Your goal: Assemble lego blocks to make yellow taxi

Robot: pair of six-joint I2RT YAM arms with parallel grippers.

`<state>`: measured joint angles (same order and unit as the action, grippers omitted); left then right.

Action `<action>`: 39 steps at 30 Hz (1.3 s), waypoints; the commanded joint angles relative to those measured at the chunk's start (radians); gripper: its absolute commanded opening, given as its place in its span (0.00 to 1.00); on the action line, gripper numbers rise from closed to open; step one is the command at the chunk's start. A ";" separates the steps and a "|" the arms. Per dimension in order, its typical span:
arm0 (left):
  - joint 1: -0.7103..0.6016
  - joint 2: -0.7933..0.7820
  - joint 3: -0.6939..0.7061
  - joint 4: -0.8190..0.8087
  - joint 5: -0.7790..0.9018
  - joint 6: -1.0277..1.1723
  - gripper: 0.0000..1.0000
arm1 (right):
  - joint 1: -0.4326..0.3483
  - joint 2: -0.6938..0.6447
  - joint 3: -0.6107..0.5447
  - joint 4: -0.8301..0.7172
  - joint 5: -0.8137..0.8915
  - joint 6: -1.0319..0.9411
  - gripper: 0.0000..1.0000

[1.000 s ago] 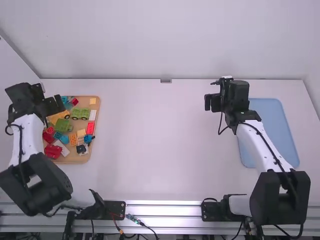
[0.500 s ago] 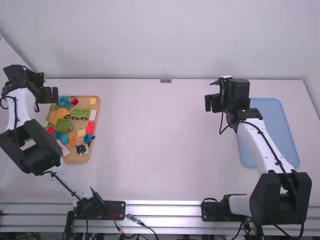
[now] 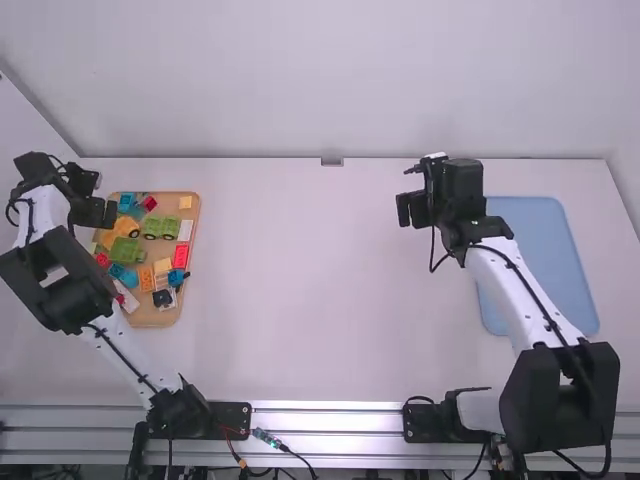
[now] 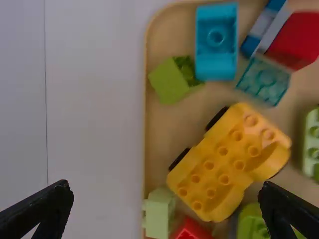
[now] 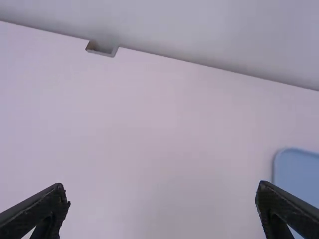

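we saw the left gripper (image 3: 99,212) above the far left part of the wooden tray (image 3: 196,225), where the blocks lay together. its two fingers stood wide apart, as we could see in the left wrist view, and it had hold of nothing. in this view the yellow car (image 4: 224,159) lay on the tray, at a slant, with its studs up and two black wheels at one side. near it we found a green block (image 4: 168,82), a light blue block (image 4: 216,42), a teal block (image 4: 264,79) and a pale green block (image 4: 158,214).

in the high view we noticed also a green car (image 3: 160,227) close to the yellow one, and nearer to us a white block (image 3: 185,230), a red block (image 3: 181,256) and an orange block (image 3: 146,279), all on the same tray.

the right gripper (image 3: 411,210) was above the white table (image 3: 300,300), to the left of the blue tray (image 3: 545,240). its fingers were also widely open, and we saw nothing in its grip.
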<state>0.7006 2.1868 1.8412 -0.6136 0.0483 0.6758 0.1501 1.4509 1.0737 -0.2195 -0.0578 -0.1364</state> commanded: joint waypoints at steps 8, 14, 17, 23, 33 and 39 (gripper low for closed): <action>0.079 0.022 0.015 -0.016 0.105 0.166 1.00 | 0.067 0.004 0.027 -0.007 0.066 -0.002 0.99; 0.070 0.027 -0.003 0.002 0.093 0.265 0.99 | 0.073 0.004 0.027 -0.014 0.064 -0.002 0.99; 0.074 0.033 -0.021 0.011 0.090 0.305 1.00 | 0.074 0.004 0.027 -0.026 0.059 0.002 0.99; 0.057 0.061 -0.053 0.020 0.069 0.369 0.99 | 0.074 0.004 0.027 -0.037 0.059 -0.002 0.99; 0.047 0.074 -0.077 0.042 0.101 0.377 0.99 | 0.076 0.004 0.027 -0.036 0.056 0.009 0.99; 0.045 0.089 -0.077 0.020 0.184 0.420 0.99 | 0.111 0.004 0.027 -0.032 0.059 -0.005 0.99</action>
<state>0.7486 2.2433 1.7676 -0.5804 0.1707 1.0668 0.2478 1.4513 1.0740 -0.2527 -0.0006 -0.1349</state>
